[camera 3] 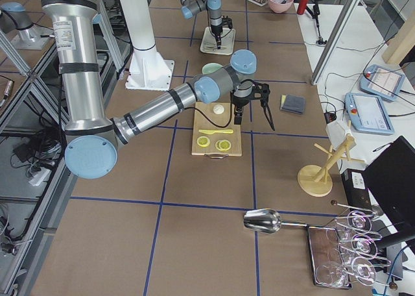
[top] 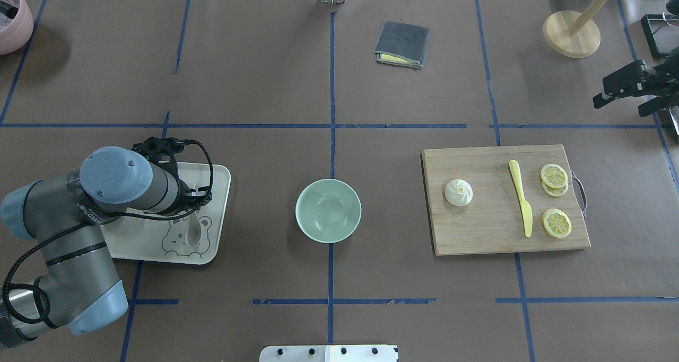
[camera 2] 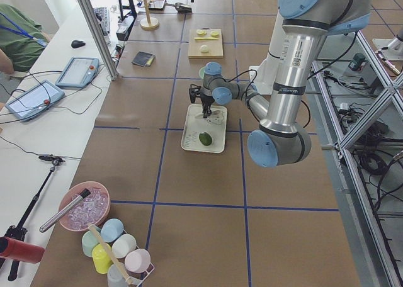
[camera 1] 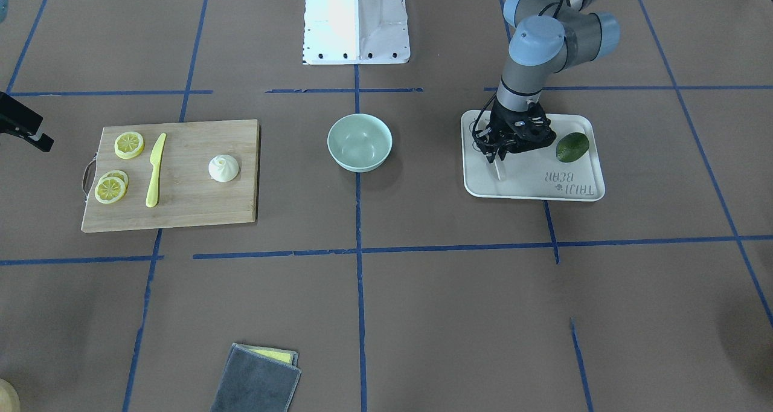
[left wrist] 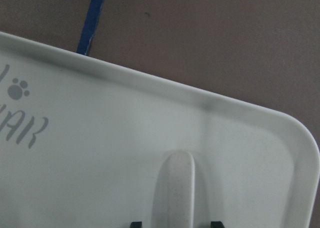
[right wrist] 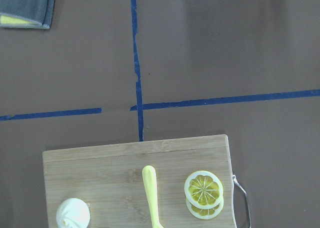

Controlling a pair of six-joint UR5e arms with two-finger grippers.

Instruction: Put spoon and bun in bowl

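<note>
The pale spoon (top: 192, 229) lies on the cream bear-print tray (top: 218, 188), its scoop over the bear. My left gripper (camera 1: 500, 157) is down on the tray. In the left wrist view its fingertips (left wrist: 136, 224) straddle the spoon handle (left wrist: 176, 188), closing on it. The white pleated bun (top: 459, 193) sits on the wooden cutting board (top: 493, 240). The mint-green bowl (top: 328, 210) stands empty at the table's middle. My right gripper (top: 631, 94) hangs open and empty beyond the board's far right corner, well clear of the bun.
A dark green avocado (camera 1: 572, 147) lies on the tray beside my left gripper. A yellow knife (top: 522, 203) and lemon slices (top: 554, 176) share the board. A folded grey cloth (top: 401, 44) and a wooden stand (top: 572, 33) are at the far side.
</note>
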